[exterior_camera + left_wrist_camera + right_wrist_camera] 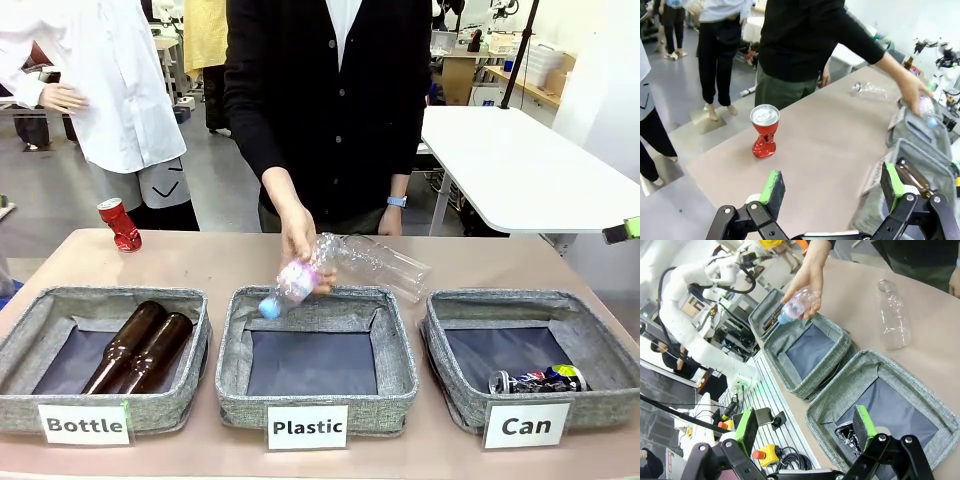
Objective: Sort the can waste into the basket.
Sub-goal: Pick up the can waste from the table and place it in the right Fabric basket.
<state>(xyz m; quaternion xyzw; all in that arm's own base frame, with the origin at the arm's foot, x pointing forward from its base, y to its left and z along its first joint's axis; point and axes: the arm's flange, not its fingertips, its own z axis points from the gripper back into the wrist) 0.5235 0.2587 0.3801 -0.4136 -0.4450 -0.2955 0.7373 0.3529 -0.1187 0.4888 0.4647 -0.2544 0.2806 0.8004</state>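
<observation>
Open table [830,150] rings red can [764,131]; a hand [298,240] apparently overhangs the Plastic basket [400,360].

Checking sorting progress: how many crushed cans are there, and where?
2. A red crushed can stands on the table, far left; a dark printed can lies in the Can basket. Basket walls could hide others.

Bright even indoor light, barely any shadows, front view's crisp, wrist views fisheye-warped, person's hand [914,92] slightly blurry.
</observation>
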